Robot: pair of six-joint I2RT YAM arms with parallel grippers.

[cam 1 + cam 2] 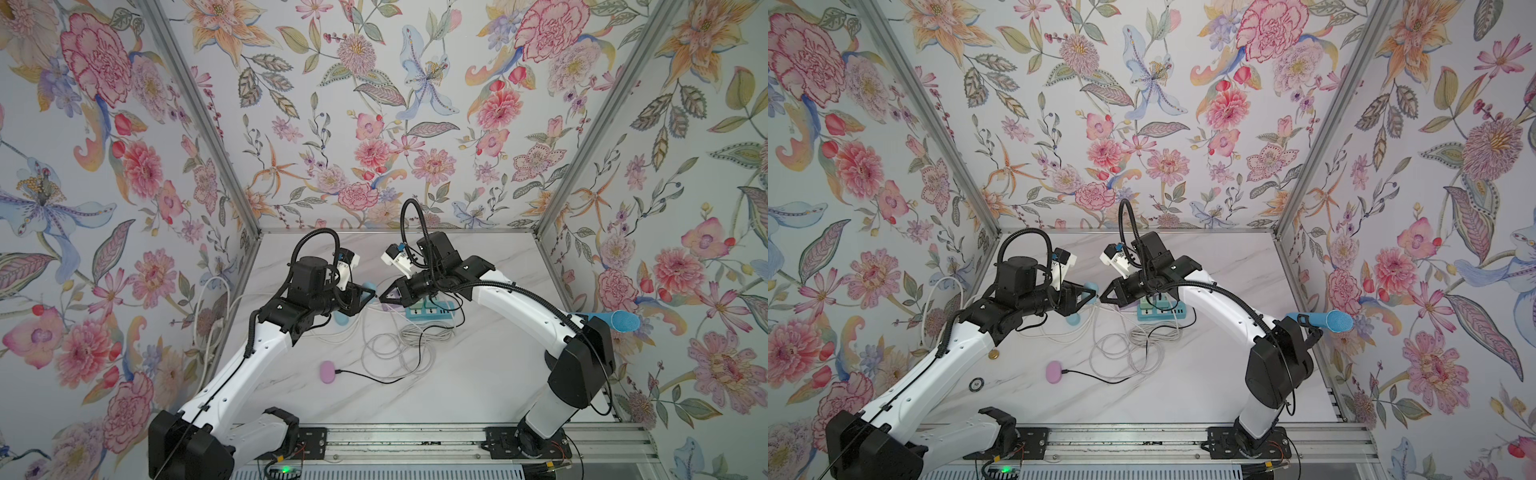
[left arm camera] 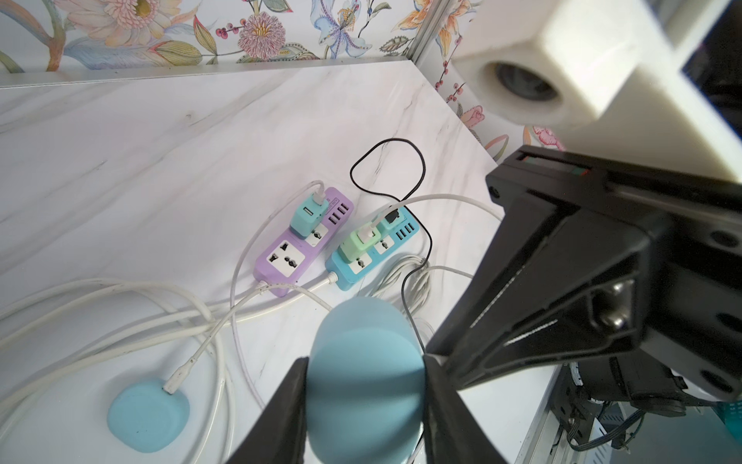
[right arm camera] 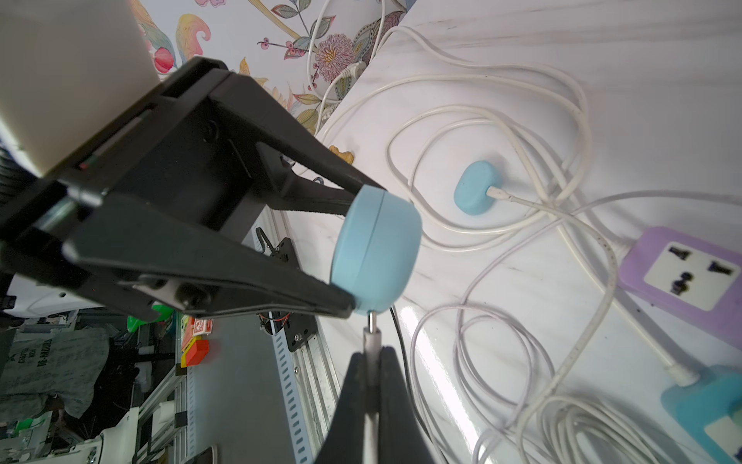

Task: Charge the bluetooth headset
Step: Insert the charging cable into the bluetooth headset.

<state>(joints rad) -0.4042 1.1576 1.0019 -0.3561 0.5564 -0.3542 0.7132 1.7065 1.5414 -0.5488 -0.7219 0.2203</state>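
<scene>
Looking at a light-blue rounded plastic earbud case [image 3: 377, 245] squeezed from both sides by the left gripper [image 2: 365, 357], held up off the white marble table [image 2: 160, 160]. Right up against it, right gripper [image 3: 371, 354] pinched tight on a white cable plug [image 3: 371, 337], metal tip touching the case's edge, can't tell how far in. Below the left gripper: second blue case [image 2: 148, 413] with a white cable plugged in, purple power strip [image 2: 281, 257] and blue power strip [image 2: 345, 273] further out.
</scene>
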